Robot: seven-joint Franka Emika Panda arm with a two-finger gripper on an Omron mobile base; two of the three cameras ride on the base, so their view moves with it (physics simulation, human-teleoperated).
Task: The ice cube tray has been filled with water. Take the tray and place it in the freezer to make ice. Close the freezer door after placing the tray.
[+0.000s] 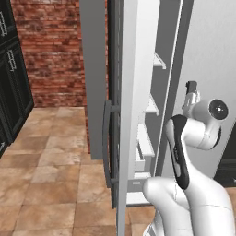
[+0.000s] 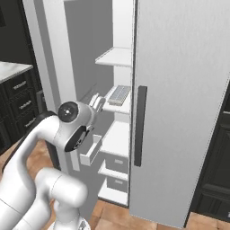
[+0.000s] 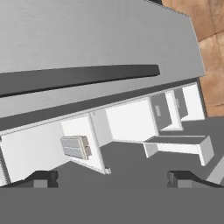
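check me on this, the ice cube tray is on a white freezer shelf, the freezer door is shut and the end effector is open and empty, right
One thing is wrong: the freezer door is open, not shut. The right base view shows the white shelves and drawers exposed beside the arm. The rest holds: the ice cube tray lies on a white freezer shelf, and the end effector is open and empty in the hand view.

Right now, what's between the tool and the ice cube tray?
Nothing. In the right base view the open tool hangs just outside the freezer, with only bare white shelf before the ice cube tray.
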